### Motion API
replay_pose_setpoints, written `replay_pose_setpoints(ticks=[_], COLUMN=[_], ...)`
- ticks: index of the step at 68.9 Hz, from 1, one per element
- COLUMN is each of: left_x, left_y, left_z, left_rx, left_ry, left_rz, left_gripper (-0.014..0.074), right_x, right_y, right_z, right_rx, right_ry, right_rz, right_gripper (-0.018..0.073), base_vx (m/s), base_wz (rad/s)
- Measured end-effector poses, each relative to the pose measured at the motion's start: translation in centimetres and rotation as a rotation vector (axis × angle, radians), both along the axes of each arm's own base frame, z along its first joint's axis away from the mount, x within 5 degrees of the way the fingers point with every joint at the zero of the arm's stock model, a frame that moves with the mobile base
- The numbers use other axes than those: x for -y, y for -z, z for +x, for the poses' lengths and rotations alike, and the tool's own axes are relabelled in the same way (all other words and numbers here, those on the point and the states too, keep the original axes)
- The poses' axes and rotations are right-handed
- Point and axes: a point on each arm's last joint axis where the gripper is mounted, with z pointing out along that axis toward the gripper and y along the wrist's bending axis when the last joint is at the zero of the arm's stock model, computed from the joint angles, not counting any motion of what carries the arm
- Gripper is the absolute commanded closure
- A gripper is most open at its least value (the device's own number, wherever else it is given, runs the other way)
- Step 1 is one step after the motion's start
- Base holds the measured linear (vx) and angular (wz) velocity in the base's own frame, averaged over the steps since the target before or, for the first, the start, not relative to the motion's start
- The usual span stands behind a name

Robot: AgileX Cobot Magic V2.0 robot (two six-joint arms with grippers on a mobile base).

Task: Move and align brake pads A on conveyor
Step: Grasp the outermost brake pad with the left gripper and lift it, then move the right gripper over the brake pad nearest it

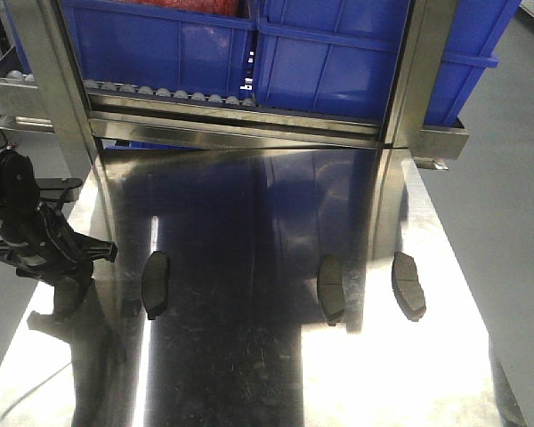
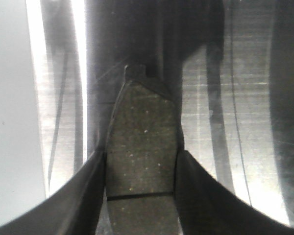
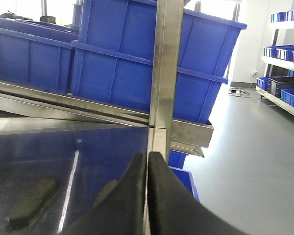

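Three brake pads lie flat and apart on the shiny steel tabletop (image 1: 249, 382): a left pad (image 1: 156, 283), a middle pad (image 1: 330, 289) and a right pad (image 1: 408, 285). Another dark grey brake pad (image 2: 142, 117), its groove showing, sits between the fingers of my left gripper (image 2: 140, 156), which is shut on it. That gripper (image 1: 89, 267) is at the table's left edge, left of the left pad. My right gripper (image 3: 148, 155) is shut with nothing in it, over the table's right side; one pad (image 3: 32, 200) lies to its left, and a second pad (image 3: 105, 193) is half hidden by a finger. The conveyor is out of view.
Blue bins (image 1: 338, 44) sit on a steel roller rack (image 1: 231, 124) along the table's far side, between upright steel posts (image 1: 418, 71). Grey floor (image 1: 516, 178) lies beyond the table's right edge, with shelves of blue bins (image 3: 286, 54) farther off.
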Motion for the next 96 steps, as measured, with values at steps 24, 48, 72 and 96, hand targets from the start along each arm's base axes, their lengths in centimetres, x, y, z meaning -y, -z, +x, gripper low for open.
replay_pose_setpoints(ticks=[24,48,72,96], left_x=[-0.5,-1.4,-2.2,-2.6], left_y=[-6.5,-11.4,-12.6,-12.9], left_z=[-5.0,-14.7,-24.4,-28.0], left_rx=[0.285,0.582,0.925,1.057], left_ry=[-0.005,0.049,0.048,0.046], left_rz=[-0.023,-0.018,-0.035,-0.043], left_gripper=[0.0603,0.0603,0.0603,0.0602], right_x=[0.0,0.0,0.0,0.0], right_y=[0.0,0.0,0.0,0.0], right_z=[0.0,0.0,0.0,0.0], right_rx=[0.000,0.000,0.000,0.000], right_ry=[0.000,0.000,0.000,0.000], right_rz=[0.000,0.000,0.000,0.000], right_gripper=[0.0569,0.0569,0.0569,0.0569], base_vx=[0.00,0.00,0.00,0.00], base_wz=[0.00,0.00,0.00,0.00])
